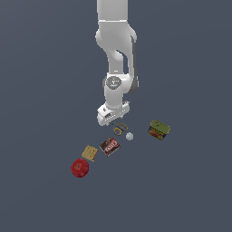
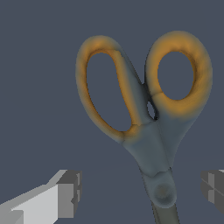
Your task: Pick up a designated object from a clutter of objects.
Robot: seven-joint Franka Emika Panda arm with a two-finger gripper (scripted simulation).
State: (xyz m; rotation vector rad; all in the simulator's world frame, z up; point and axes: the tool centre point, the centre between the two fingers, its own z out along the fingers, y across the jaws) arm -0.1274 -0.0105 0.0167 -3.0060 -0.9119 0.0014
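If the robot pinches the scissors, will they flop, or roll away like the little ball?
Probably neither. The scissors look like rigid metal and lie flat, so they should stay stiff and not roll. Their neck is narrow and smooth between the open tool, so they might slip or swivel. The white ball nearby looks likelier to roll if nudged.

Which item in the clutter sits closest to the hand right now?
The scissors with orange ring handles, lying directly under the hand. The white ball and brown box lie farther off.
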